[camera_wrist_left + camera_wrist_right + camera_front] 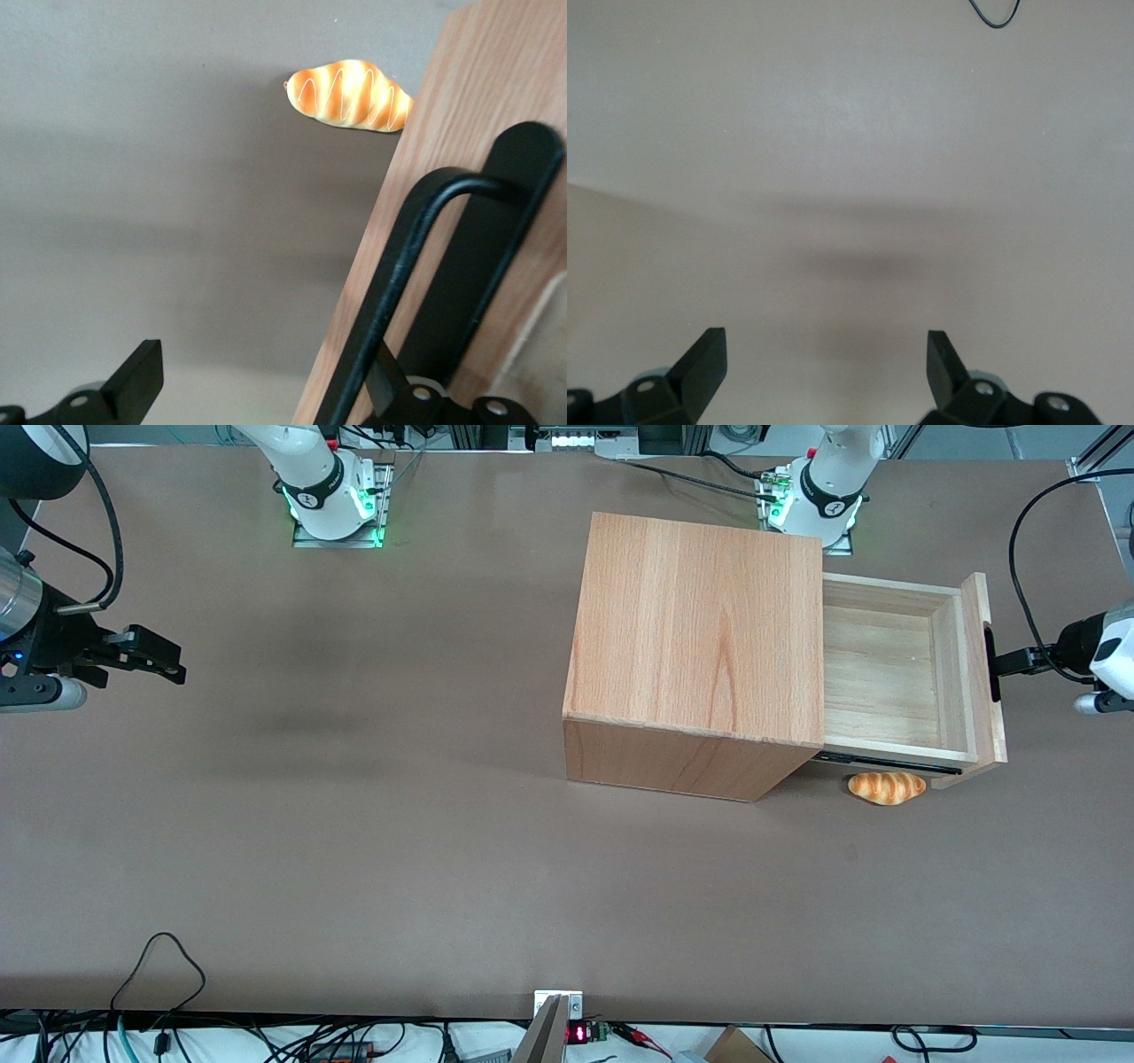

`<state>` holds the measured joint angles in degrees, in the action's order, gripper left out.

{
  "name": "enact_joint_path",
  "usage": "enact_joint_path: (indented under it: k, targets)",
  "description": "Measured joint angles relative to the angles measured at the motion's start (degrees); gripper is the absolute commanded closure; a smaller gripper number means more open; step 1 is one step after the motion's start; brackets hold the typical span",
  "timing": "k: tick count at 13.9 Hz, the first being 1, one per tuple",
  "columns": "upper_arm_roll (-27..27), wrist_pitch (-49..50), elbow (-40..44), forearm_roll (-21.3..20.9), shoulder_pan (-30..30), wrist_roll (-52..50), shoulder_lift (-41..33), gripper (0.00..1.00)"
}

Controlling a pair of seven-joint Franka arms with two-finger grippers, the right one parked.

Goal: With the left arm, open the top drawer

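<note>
The top drawer (886,682) stands pulled far out of the wooden cabinet (700,638), toward the working arm's end of the table, and its pale tray is empty. Its front panel (979,629) carries a slim black bar handle (991,664). My left gripper (1010,662) is right at that handle, in front of the drawer, at the end of the white left arm (1112,651). In the left wrist view the gripper (261,385) is open. One finger (385,390) sits between the handle bar (416,266) and the panel (469,97); the other finger (133,381) hangs over bare table.
A small striped bread roll (887,787) lies on the table under the open drawer's nearer edge, close to the cabinet's corner; it also shows in the left wrist view (350,94). The brown table (354,824) stretches toward the parked arm's end.
</note>
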<state>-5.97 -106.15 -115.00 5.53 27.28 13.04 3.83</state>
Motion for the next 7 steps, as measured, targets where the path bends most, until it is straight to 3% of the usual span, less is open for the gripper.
enact_joint_path:
  k: [7]
  targets:
    - [-1.4,8.0,12.7,0.0,-0.2,0.1,0.4,0.00]
